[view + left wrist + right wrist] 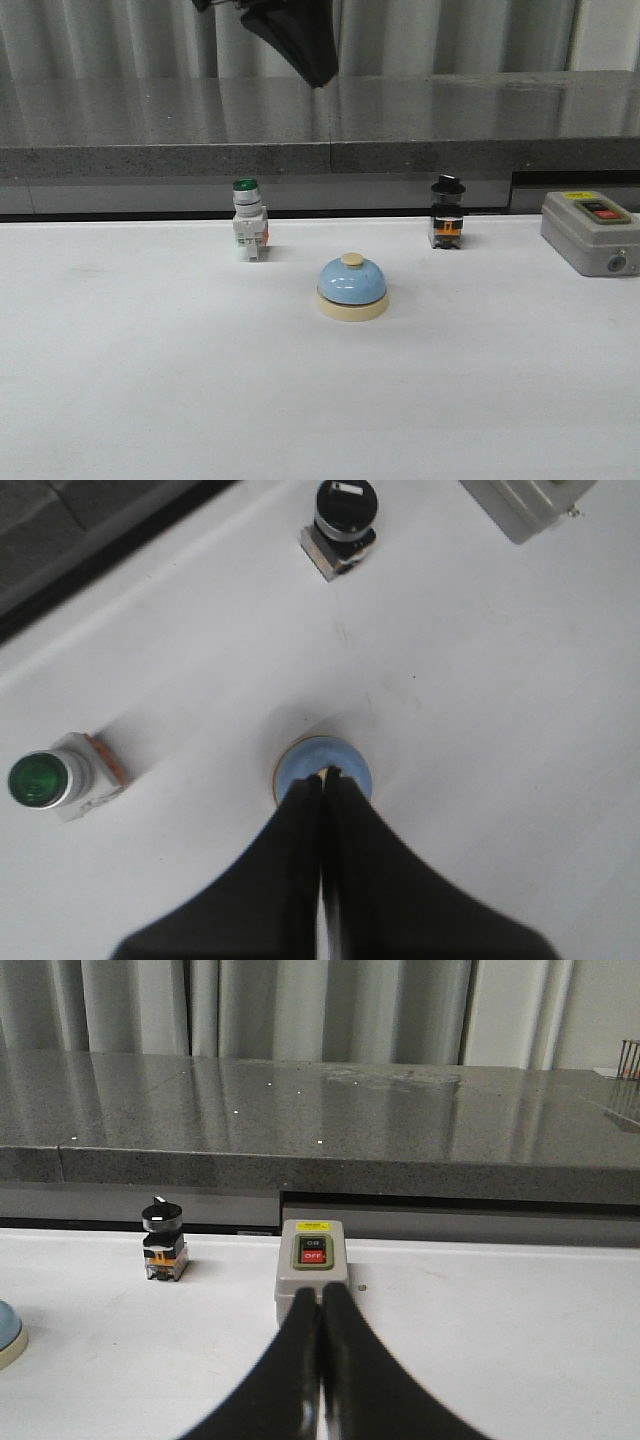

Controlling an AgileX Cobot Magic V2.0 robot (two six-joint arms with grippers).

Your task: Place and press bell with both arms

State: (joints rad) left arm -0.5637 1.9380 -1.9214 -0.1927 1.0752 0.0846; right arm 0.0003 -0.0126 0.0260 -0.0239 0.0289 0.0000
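The bell (352, 288), with a light-blue dome, cream base and cream button, stands upright on the white table near its middle. My left gripper (318, 72) hangs shut and empty high above it at the top of the front view. In the left wrist view its shut fingertips (325, 777) line up over the bell (295, 770) and hide the button. My right gripper (320, 1292) is shut and empty, high over the table's right side. It is out of the front view. The bell's edge (10, 1332) shows far to one side of it.
A green-capped white switch (247, 220) stands behind the bell to the left, a black-capped switch (447, 212) behind to the right. A grey ON/OFF box (588, 232) sits at the right edge, just ahead of my right fingertips. A dark stone ledge (320, 120) runs behind the table.
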